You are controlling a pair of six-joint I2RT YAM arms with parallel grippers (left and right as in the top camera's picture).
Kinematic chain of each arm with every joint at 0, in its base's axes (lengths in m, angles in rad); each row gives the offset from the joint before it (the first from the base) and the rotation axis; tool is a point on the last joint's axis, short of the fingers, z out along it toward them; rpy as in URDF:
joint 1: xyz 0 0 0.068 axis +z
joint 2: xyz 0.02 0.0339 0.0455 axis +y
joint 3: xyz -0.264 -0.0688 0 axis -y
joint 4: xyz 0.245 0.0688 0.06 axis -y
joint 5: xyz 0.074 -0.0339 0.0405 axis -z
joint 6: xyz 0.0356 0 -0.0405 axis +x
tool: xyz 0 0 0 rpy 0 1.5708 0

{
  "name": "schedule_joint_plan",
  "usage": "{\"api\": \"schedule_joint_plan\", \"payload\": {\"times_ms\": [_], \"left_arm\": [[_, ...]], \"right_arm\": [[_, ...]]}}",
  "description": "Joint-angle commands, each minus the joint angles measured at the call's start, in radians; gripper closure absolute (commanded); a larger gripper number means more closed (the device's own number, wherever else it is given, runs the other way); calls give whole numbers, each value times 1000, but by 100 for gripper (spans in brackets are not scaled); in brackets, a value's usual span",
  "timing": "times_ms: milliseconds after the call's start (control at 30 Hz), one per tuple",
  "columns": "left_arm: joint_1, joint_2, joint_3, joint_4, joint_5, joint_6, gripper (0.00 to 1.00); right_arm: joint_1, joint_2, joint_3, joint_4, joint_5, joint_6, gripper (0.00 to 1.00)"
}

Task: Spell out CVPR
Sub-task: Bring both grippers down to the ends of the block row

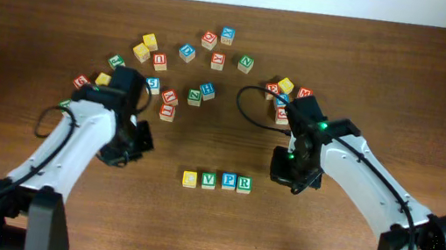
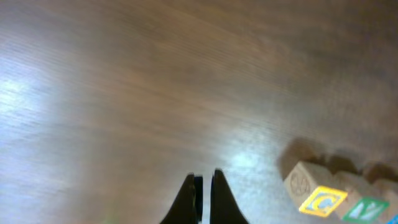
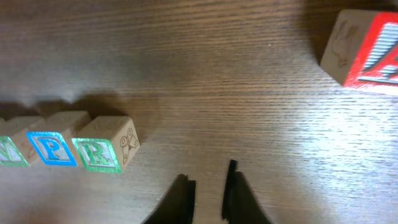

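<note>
Blocks for CVPR (image 1: 218, 181) lie clear of both claws, and neither claw holds anything. Left claw (image 2: 202, 198) has its fingers pressed together over bare worktop (image 2: 124, 93). Right claw (image 3: 208, 193) is all but together too, with only a sliver between the tips, and it is empty.

Just inward of the right claw sits the green R block (image 3: 102, 151), touching the blue P block (image 3: 55, 148). Inward of the left claw sits the yellow C block (image 2: 318, 200), with the green V block (image 2: 368, 209) beside it. From overhead the four stand in one line, C, V, P, R, mid-worktop between the arms. Spare blocks (image 1: 187, 50) are scattered in an arc beyond.

They look like small wooden cubes: light, rigid and not fragile, with smooth flat faces that could twist out if pinched at a corner. Any correcting grasp is best taken from above, square across two opposite side faces. With small gaps between most neighbours, some side faces are free as well as the front and back faces.
</note>
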Motion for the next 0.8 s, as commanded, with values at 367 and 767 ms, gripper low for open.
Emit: {"api": "schedule_joint_plan", "payload": {"times_ms": [367, 767], "left_arm": [[-206, 160, -101, 151, 108, 17, 100], [-226, 184, -101, 193, 176, 17, 100]], "right_arm": [[1, 85, -81, 120, -63, 38, 96], [69, 85, -129, 211, -94, 61, 96]]}}
